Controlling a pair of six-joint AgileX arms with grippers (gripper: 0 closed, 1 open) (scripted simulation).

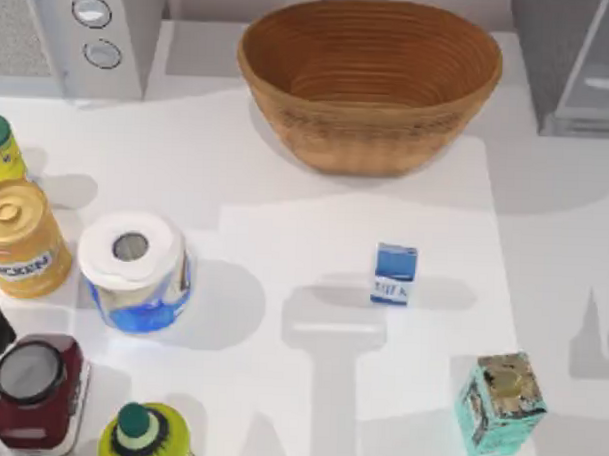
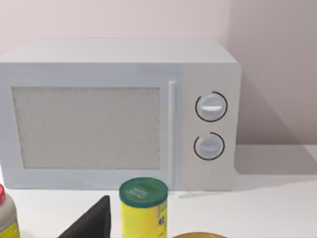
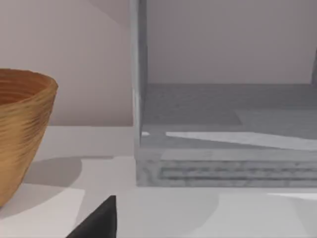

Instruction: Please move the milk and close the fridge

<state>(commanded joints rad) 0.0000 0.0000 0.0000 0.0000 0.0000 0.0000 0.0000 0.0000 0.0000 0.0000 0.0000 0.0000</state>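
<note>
Nothing is done yet: the milk carton [image 1: 394,274] stands untouched mid-surface, near the basket [image 1: 370,80]; the fridge [image 3: 223,134] is seen open at the far right. Gripper states cannot be told.

The basket [image 1: 370,80] looks woven and ribbed, the milk [image 1: 394,274] printed card, the table [image 1: 284,237] smooth matt white.

Bright even light, soft grey shadows on table [image 1: 286,187]
</note>
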